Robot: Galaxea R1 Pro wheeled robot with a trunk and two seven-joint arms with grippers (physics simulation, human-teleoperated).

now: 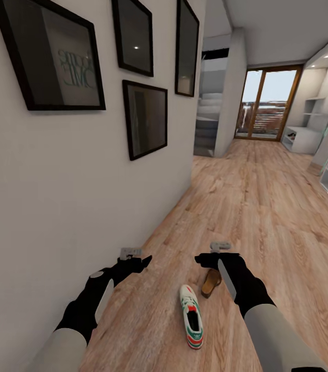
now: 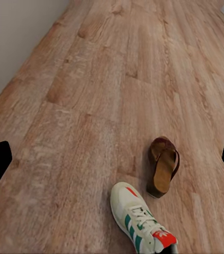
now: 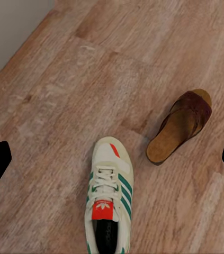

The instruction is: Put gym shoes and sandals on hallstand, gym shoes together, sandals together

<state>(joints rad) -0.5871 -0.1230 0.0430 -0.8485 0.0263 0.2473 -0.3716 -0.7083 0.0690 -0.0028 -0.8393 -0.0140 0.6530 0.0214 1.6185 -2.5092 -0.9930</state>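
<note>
Wood floor (image 1: 267,206): brown planks, smooth, hard.
Left tool (image 1: 142,260): fingers wide apart, holding nothing, above the floor.
Gym shoe (image 1: 191,323): white, green stripes, soft top, firm sole, likely light. Lies between both tools, a bit behind them. Best grabbed by its sides.
Sandal (image 1: 211,283): brown, thick-soled, with a raised heel; just under the right tool.
Right tool (image 1: 203,260): fingers apart, holding nothing.

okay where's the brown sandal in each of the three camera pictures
Head view: sandal low centre, on the floor just under the right pincer.
Left wrist view: sandal right of centre, beyond the sneaker's toe.
Right wrist view: sandal upper right.
Shared landmark: the white gym shoe beside it, apart from it.
</note>
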